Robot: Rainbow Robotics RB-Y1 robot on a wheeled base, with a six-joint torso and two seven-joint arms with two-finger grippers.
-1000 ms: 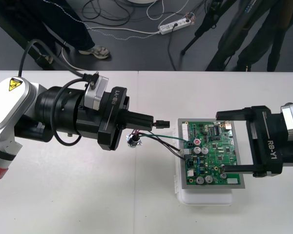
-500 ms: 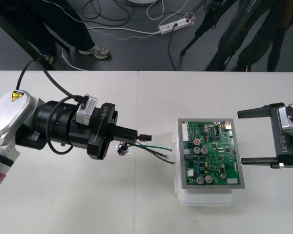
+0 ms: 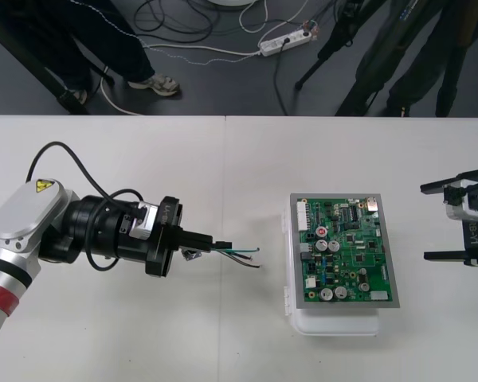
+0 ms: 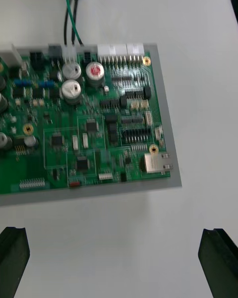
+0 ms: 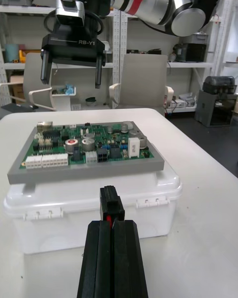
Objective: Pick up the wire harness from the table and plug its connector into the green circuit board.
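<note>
My left gripper [image 3: 220, 243] hovers over the table left of the green circuit board [image 3: 342, 251] and is shut on the wire harness. In the left wrist view the fingers [image 5: 113, 258] meet on the small black plug [image 5: 110, 203]. Green and black wires [image 3: 243, 253] reach out toward the board and stop short of its edge. The metal socket [image 3: 193, 255] hangs beside the fingers. The right gripper [image 3: 424, 223] stands open to the right of the board, with nothing between its fingers. From its wrist I see the board [image 4: 94, 124] and the wires [image 4: 70, 20] beyond the far edge.
The board rests on a white base [image 3: 334, 320] whose lid stands a little above the table. In the left wrist view the right gripper [image 5: 74, 64] hangs open behind the board [image 5: 89, 151]. Bare table lies between my left gripper and the base.
My left arm has drawn back to the left with the harness, and its wires have come away from the board's edge. The right gripper has pulled back to the right, off the board.
</note>
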